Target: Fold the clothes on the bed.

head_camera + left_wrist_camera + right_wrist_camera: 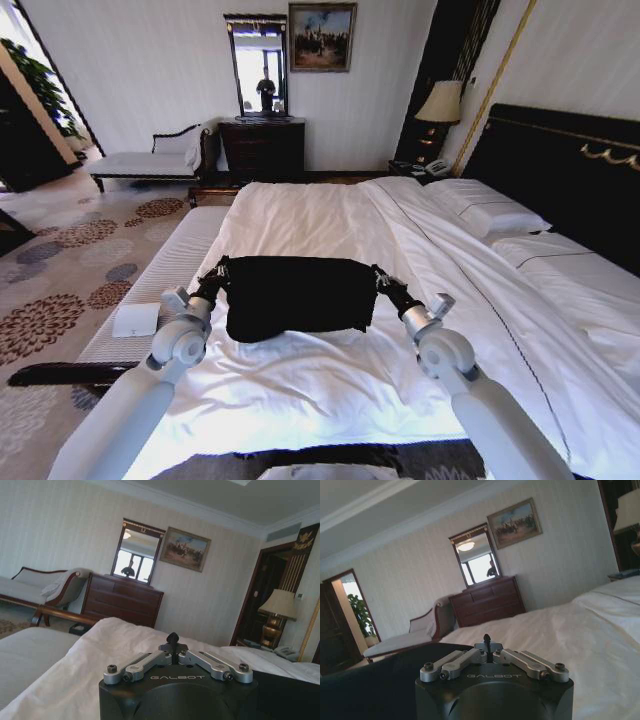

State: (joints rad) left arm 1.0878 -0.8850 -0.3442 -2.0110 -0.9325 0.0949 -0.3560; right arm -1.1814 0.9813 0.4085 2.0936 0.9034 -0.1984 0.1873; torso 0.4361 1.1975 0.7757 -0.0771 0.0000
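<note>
The clothes are one black T-shirt, hanging between my two grippers above the white bed. My left gripper is at its top left corner and my right gripper at its top right corner. The top edge runs straight between them. Both are shut, fingertips pinched together on those corners. In the left wrist view the left gripper has black cloth beside it. The right wrist view shows the right gripper next to the same cloth.
A pale striped bench with a white card on it runs along the bed's left side. White pillows and the dark headboard are on the right. A dark dresser with a mirror stands by the far wall.
</note>
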